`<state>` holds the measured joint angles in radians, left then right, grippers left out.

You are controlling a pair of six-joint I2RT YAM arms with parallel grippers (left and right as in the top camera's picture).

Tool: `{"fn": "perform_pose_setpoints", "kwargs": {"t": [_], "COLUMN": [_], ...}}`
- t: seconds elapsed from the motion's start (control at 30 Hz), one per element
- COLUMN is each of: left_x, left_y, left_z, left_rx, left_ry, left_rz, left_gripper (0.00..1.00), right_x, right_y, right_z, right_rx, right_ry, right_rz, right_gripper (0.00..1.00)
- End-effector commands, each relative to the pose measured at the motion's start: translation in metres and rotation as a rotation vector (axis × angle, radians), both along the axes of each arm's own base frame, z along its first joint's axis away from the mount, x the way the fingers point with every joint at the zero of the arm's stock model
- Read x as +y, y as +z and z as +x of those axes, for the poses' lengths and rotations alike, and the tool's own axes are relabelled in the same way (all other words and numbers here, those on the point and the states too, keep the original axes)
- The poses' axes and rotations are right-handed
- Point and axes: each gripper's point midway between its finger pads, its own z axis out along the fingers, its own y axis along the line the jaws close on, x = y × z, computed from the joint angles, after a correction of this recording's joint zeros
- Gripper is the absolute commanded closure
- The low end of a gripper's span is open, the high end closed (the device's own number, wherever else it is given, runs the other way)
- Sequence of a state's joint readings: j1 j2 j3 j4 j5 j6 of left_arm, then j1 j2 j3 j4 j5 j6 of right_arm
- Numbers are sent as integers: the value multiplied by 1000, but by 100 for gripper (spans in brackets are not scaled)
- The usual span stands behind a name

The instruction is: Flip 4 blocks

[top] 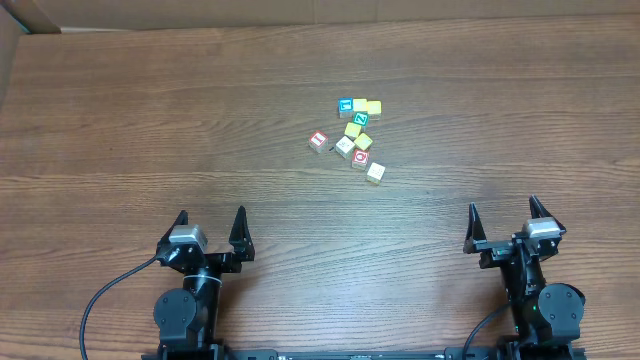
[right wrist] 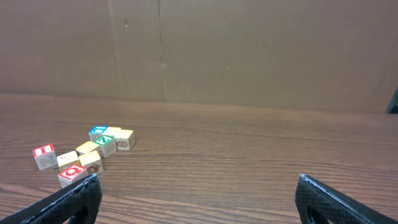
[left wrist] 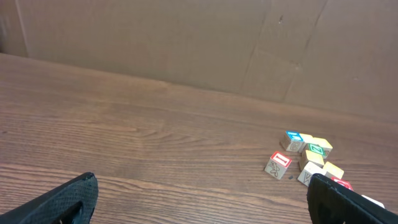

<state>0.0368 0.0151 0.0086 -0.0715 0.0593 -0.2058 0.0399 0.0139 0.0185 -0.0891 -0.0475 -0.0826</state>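
- My left gripper point(top: 211, 222) is spread wide and empty, well short of the blue-printed cube point(top: 346, 105).
- Right gripper point(top: 502, 215) is likewise wide and empty.
- I see the blocks point(top: 345, 146) clustered just beside that cube, on my side.

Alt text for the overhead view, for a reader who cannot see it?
A loose cluster of small pale wooden alphabet cubes lies near the middle of a brown wood-grain table. The black left gripper and right gripper stand open at the near edge, apart from the cubes.
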Motion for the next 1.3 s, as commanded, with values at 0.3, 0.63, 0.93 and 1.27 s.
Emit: {"fn": "perform_pose_setpoints", "kwargs": {"t": [0.3, 0.63, 0.93, 1.27], "left_x": [-3, 6, 4, 3], "left_y": [0, 6, 6, 33], "left_z": [0, 0, 0, -12], "left_rx": [-6, -30, -27, 13], "left_ry": [-14, 36, 25, 19], "left_rz": [16, 30, 29, 29], "left_gripper": [0, 0, 0, 0], "right_x": [-1, -1, -1, -1], "right_y": [-1, -1, -1, -1], "right_z": [0, 0, 0, 0], "right_rx": [-7, -7, -7, -8], "right_ry": [-7, -7, -7, -7], "right_rz": [-4, -4, -4, -4], "right_gripper": [0, 0, 0, 0]}}
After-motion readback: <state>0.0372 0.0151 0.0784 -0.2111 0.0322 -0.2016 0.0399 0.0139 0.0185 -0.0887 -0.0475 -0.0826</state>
